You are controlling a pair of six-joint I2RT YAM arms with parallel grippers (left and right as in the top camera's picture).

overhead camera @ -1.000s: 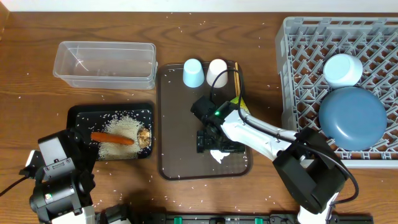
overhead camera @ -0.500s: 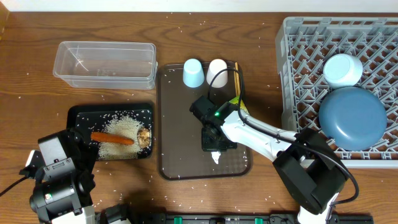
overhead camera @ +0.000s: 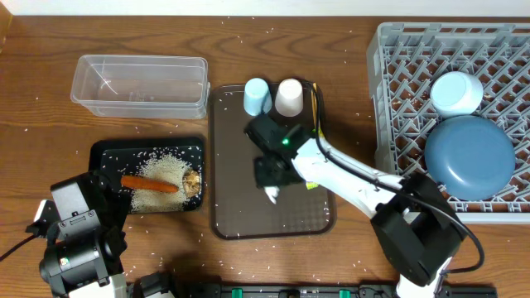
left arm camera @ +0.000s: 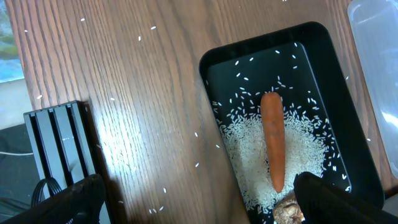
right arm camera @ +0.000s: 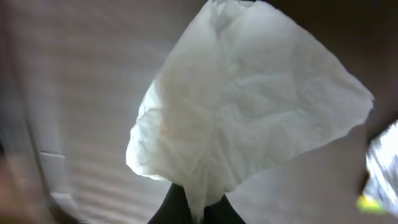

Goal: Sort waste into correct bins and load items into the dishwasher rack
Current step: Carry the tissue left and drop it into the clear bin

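Note:
My right gripper (overhead camera: pixel 268 180) hangs over the brown serving tray, shut on the crumpled white tissue (overhead camera: pixel 271 195). In the right wrist view the tissue (right arm camera: pixel 249 106) spreads out from my pinched fingertips (right arm camera: pixel 199 208). The black tray (overhead camera: pixel 108 151) holds the orange carrot (overhead camera: pixel 150 184), white rice (overhead camera: pixel 166 169) and a brown food lump (overhead camera: pixel 192 180). My left gripper (left arm camera: pixel 199 205) stands open at that tray's near-left corner, with the carrot (left arm camera: pixel 273 140) and the lump (left arm camera: pixel 287 211) beside its right finger. The clear tub (overhead camera: pixel 141 83) lies behind. A blue plate (overhead camera: pixel 469 157) and a pale-blue bowl (overhead camera: pixel 457 91) sit in the grey rack (overhead camera: pixel 397 83).
On the brown serving tray (overhead camera: pixel 236 217) stand a pale-blue cup (overhead camera: pixel 256 97) and a white cup (overhead camera: pixel 289 97), with chopsticks (overhead camera: pixel 315 103) along its right side. A bit of yellow-green wrapper (overhead camera: pixel 313 184) shows under my right arm. Rice grains are scattered over the table.
My right gripper closed on the tissue, lifted it off the serving tray and moved up and to the left. The left arm has not moved.

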